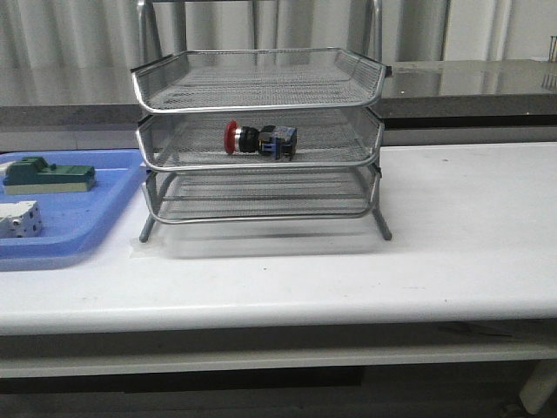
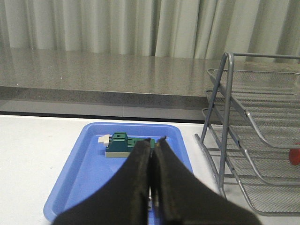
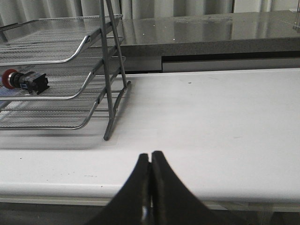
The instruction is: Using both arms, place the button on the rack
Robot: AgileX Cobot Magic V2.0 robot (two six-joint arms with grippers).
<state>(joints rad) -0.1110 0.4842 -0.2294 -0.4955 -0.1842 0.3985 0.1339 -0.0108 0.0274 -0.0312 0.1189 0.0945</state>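
The button (image 1: 259, 139), red cap, black body and blue rear block, lies on its side in the middle tray of the silver wire-mesh rack (image 1: 261, 83). From the right wrist it shows on that same tier as the button (image 3: 26, 80) inside the rack (image 3: 108, 84). Only a red sliver of the button (image 2: 295, 156) shows in the left wrist view, inside the rack (image 2: 225, 122). My left gripper (image 2: 153, 140) is shut and empty, held up in front of the blue tray. My right gripper (image 3: 150, 154) is shut and empty, held up in front of the table's front edge. Neither gripper appears in the front view.
A flat blue plastic tray (image 1: 104, 213) lies left of the rack and holds a green block (image 1: 48, 177) and a white block (image 1: 19, 219). The green block (image 2: 123, 143) sits well beyond my left fingertips. A grey counter (image 1: 470, 87) runs behind the white table (image 1: 452, 244).
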